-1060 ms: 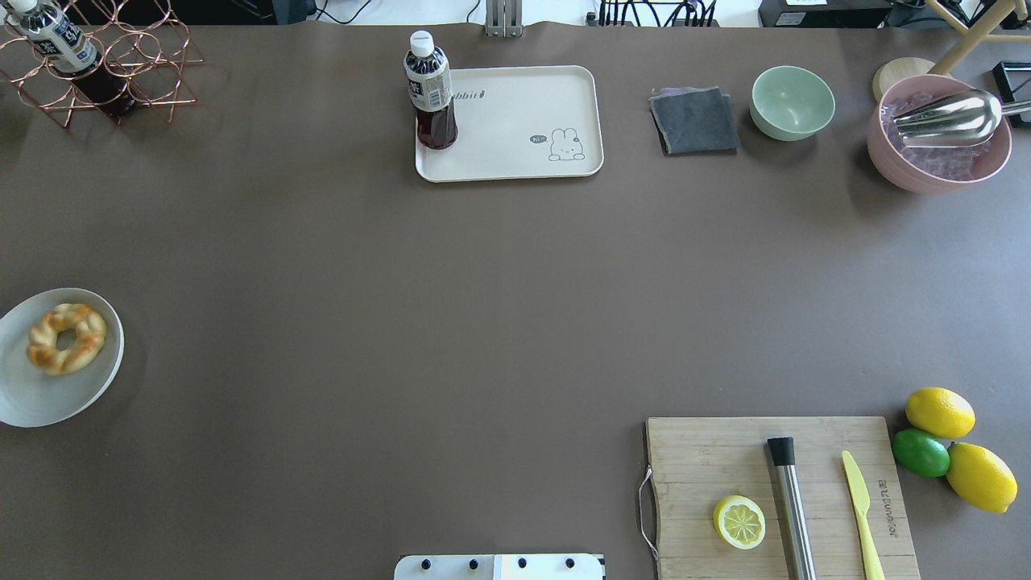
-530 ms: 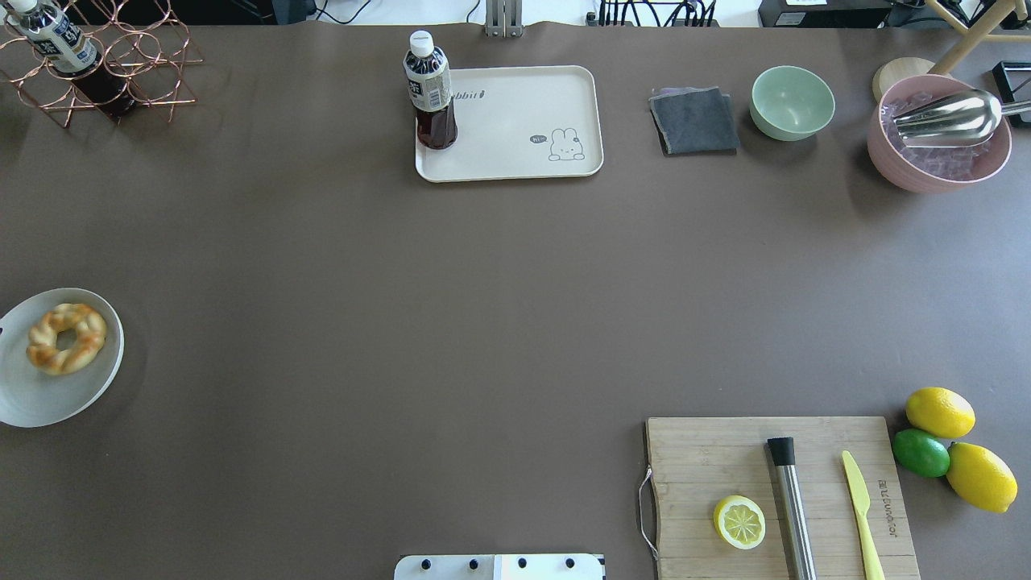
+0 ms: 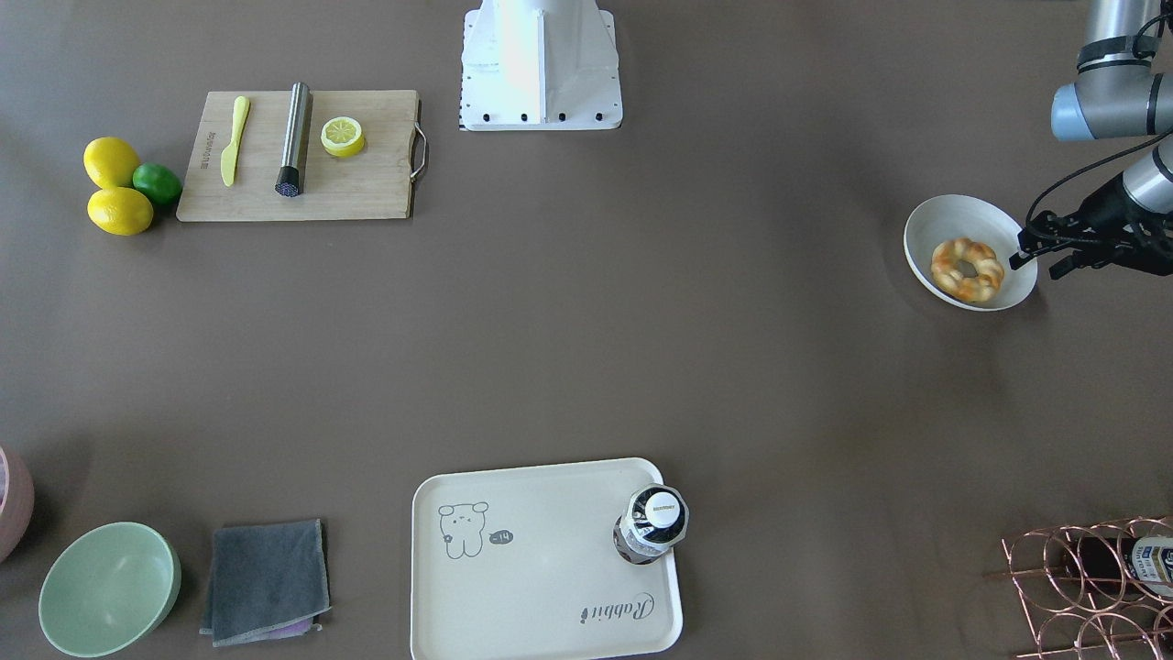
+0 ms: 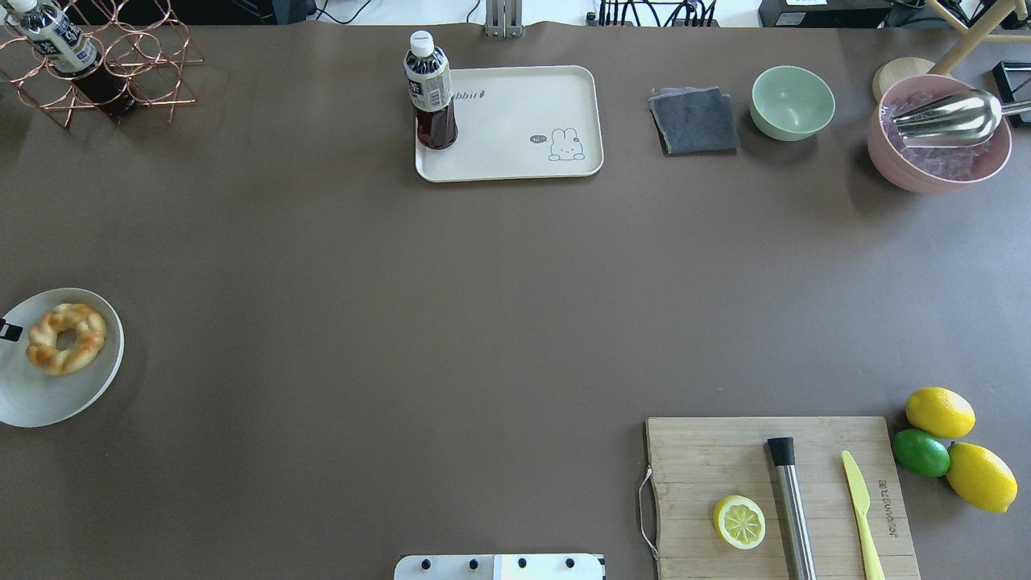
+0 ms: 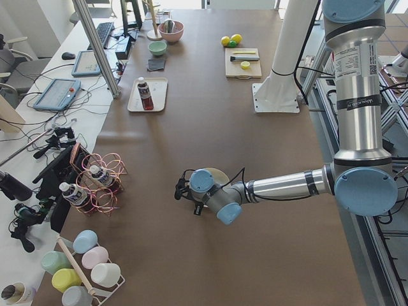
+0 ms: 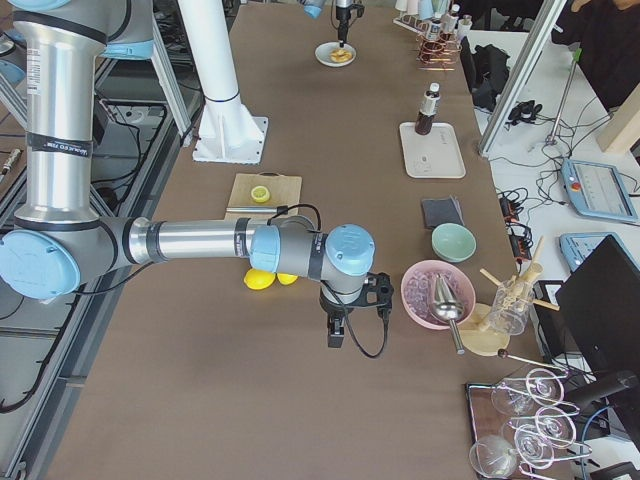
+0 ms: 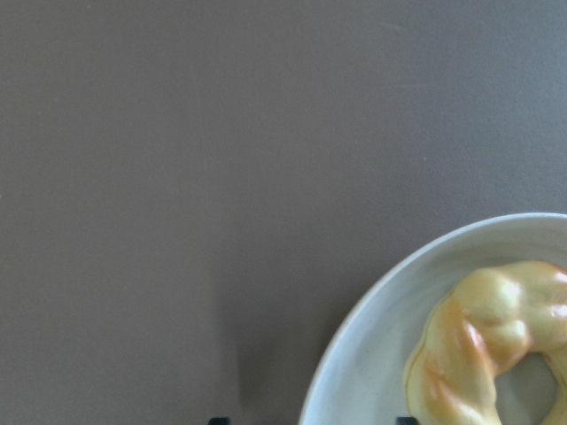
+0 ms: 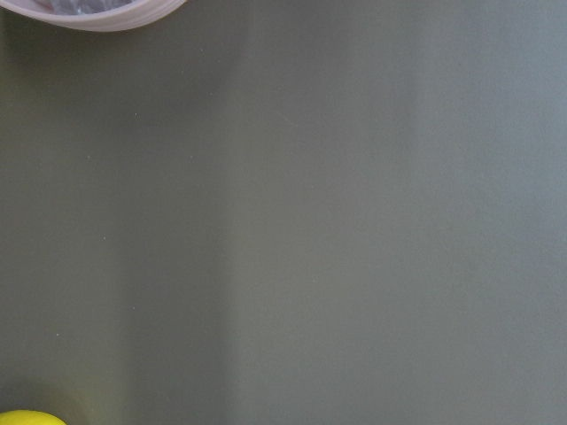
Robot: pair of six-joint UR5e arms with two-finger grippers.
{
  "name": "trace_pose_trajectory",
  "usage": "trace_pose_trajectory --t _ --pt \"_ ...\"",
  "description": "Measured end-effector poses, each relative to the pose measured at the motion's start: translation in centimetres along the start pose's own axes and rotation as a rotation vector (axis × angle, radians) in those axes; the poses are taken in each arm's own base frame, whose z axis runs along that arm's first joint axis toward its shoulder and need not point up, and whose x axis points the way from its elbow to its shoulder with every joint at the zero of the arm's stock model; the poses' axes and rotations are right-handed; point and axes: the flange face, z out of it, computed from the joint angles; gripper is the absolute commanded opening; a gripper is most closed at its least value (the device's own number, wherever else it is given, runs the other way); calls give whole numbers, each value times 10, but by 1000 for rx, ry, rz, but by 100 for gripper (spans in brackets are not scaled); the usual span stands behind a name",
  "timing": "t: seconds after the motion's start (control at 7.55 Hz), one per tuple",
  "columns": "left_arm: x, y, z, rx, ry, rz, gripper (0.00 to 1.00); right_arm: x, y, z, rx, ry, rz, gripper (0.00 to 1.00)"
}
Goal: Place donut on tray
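Now the left gripper (image 3: 1033, 267), jaws spread wide, has edged over the plate (image 3: 927, 229) beside the donut (image 3: 967, 269).

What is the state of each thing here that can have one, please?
left gripper: open, empty, at the edge of the plate.
right gripper: open, empty.
donut: lying on plate, not gripped.
tray: holds only the bottle.
bottle: upright, capped.
green bowl: upright, empty.
lemon half: cut face up.
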Motion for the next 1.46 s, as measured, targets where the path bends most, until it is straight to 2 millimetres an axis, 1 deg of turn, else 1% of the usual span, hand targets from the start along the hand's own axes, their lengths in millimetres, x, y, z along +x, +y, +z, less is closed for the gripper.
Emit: trace_pose_trajectory --t 0.53,0.66,0.8,1.19,1.33,1.46 --pt "0 1 1 -2 10 -1 0 -2 0 0 4 -19 -1 100" --pt "5 0 0 -17 39 -17 0 -3 -1 -1 5 -25 -2 100" --pt "16 -5 -4 -36 92 -43 0 -4 -2 -2 8 -38 -4 100" --pt "53 -28 -34 -59 230 -127 0 -13 -8 -7 23 -82 -12 100" --pt "72 -44 -43 -53 254 -149 0 -18 -12 -11 33 -97 -17 100" --pt "95 -71 -49 -46 267 -157 0 -27 -20 -19 46 -110 -12 100"
